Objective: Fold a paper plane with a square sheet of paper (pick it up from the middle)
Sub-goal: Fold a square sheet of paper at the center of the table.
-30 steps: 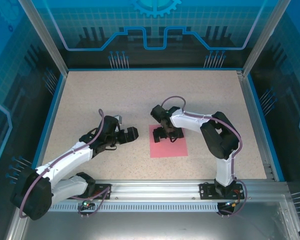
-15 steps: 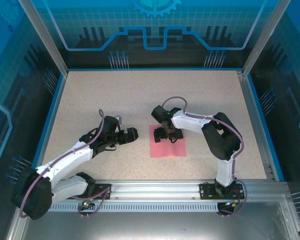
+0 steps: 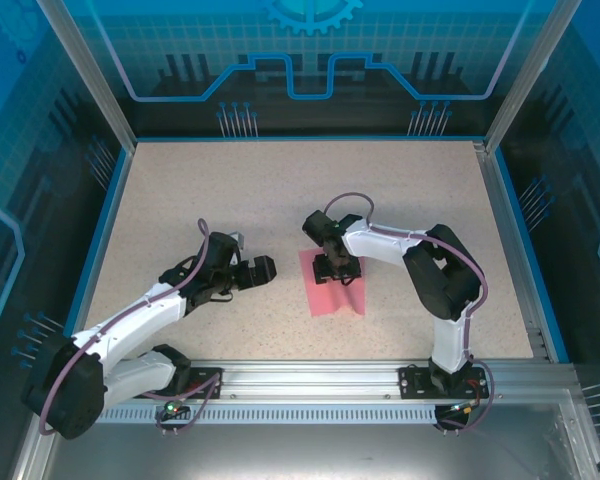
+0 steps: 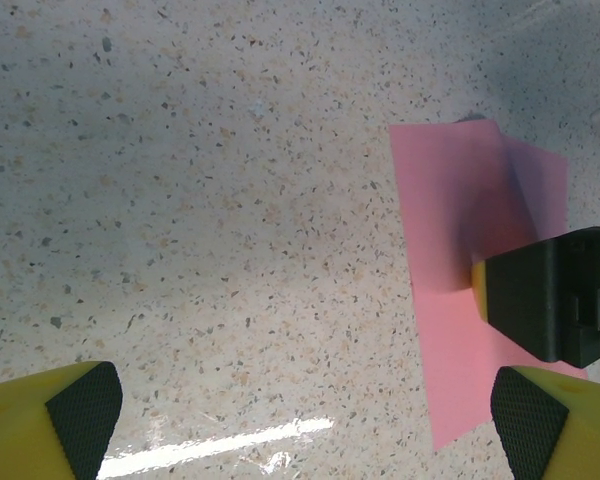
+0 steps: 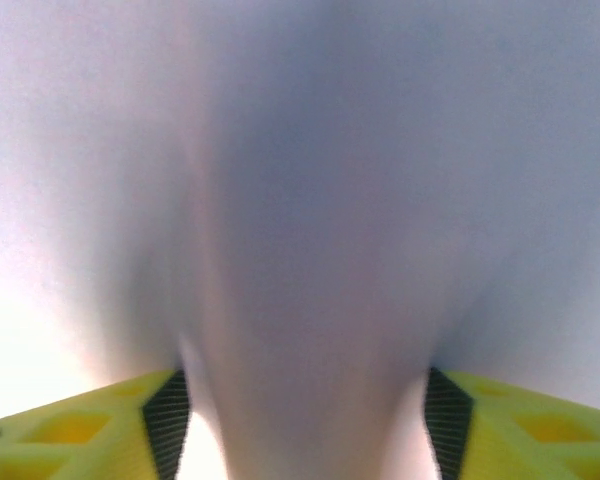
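- Progress: early stage. The sheet (image 3: 338, 298) lies on the table (image 3: 230, 190) near the middle, just in front of the arms; no crease or fold shows, and no plane shape.
- Right gripper (image 3: 337, 272) is down on the far half of the sheet, roughly mid-width. This looks like the pick-up from the middle.
- Right wrist view: the paper is humped up into a ridge between the two pads (image 5: 165, 425), apparently touching both. The jaws stand partly apart around that ridge; whether it is a firm pinch, I cannot tell.
- From above the sheet looks narrower than square, which fits paper drawn up at the centre.
- Left gripper (image 3: 263, 268) is off the paper to its left, jaws spread wide, holding nothing.
- Left to do, as I judge it: lift, then every fold — the whole plane.
- Hard to read: the right wrist picture is washed out and blurred, so the paper's colour and edges are lost. From above, the gripper covers the ridge, and whether the sheet's edges have left the table cannot be told.
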Controlling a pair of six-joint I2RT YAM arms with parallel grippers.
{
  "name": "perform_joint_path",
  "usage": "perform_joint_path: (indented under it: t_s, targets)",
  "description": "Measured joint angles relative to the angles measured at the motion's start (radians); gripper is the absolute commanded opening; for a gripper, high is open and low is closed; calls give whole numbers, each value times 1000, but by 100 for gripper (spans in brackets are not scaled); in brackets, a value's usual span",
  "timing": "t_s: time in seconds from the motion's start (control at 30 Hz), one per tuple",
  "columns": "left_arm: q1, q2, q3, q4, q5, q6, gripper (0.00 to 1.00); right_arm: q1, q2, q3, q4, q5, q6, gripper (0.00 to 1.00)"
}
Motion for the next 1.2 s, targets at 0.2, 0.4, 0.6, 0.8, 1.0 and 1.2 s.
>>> perform_joint_path:
  t_s: [0.2,0.4,0.6,0.8,1.0,1.2]
  targets:
    - [0,0,2,-16,0,0,98,-1,-12,-1,-8,1,-2,40]
    - [0,0,6,-20,-4,0,98,-18,-81,-23,10,-31,2,28]
    - [0,0,10,-26,-12,0,98,-62,-167,-81,72,-114,5,27]
    - [5,0,18,-29,-6,-3,98,-100,-275,-153,228,-296,36,29]
    - [19,-1,24,2,72,-31,99,-152,-341,-247,515,-482,142,31]
    - [24,28,30,105,187,-93,98,-192,-338,-434,780,-525,290,34]
